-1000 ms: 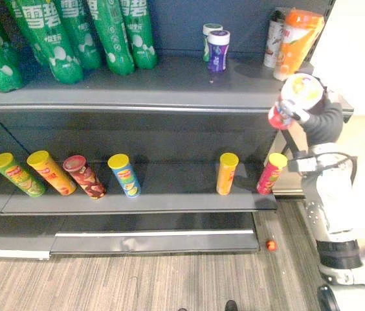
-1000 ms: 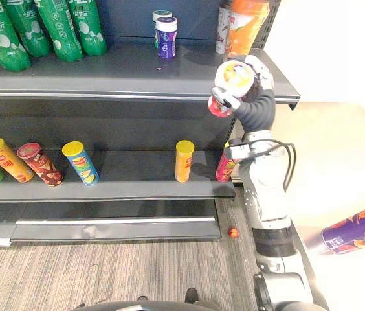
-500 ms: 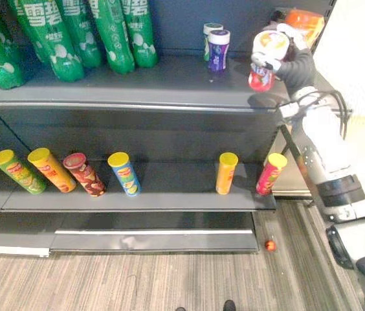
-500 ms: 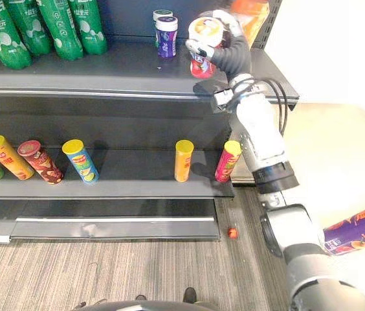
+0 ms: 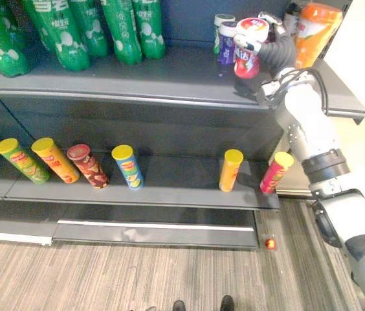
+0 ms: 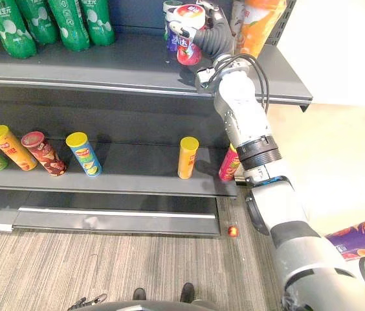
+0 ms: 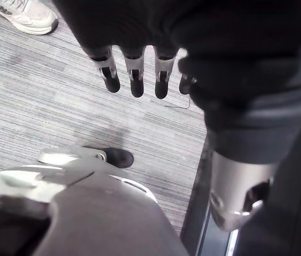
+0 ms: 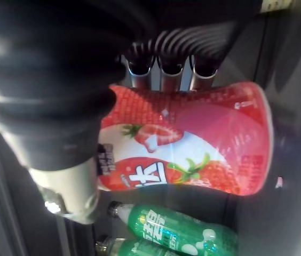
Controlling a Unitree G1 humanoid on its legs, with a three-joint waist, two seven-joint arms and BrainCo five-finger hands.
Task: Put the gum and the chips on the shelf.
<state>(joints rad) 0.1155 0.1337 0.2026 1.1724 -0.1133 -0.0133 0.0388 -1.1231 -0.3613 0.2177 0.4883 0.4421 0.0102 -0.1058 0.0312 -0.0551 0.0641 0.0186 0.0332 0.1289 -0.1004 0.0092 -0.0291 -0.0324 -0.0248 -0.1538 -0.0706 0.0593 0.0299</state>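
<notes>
Holds the gum (image 5: 250, 50) in the right hand (image 5: 277, 48), with the fingers (image 8: 161, 74) curled across the back of the tub and the thumb closing on the other side: a firm wrap round the middle. Carries it tilted, white lid up, low over the right part of the top shelf (image 5: 137, 81), just beside two small tubs (image 5: 226, 40) and near an orange container (image 5: 313, 31); base touching the shelf or not, cannot tell. Looks like a light, stiff plastic tub with a glossy wrap, so probably slippery under metal fingers and apt to roll if laid on its side. Best taken round the waist, as here, rather than by the lid, a likely weak spot. Calls for levelling the base before letting go, and for keeping clear of the neighbours, easy to knock over. Hangs the left hand (image 7: 134, 64) over the floor (image 7: 44, 106) with fingers straight and loose, holding nothing, near a person's shoe (image 7: 22, 13). Leaves a purple chips can (image 6: 364, 236) lying at the far right, well apart from the shelf and probably the next item: light too, a stiff tube with crushable contents, best gripped mid-body without squeezing hard. Shows more cans (image 5: 230, 170) standing on the lower shelf (image 5: 176, 191) and green bottles (image 5: 124, 26) on the top shelf at the left.
</notes>
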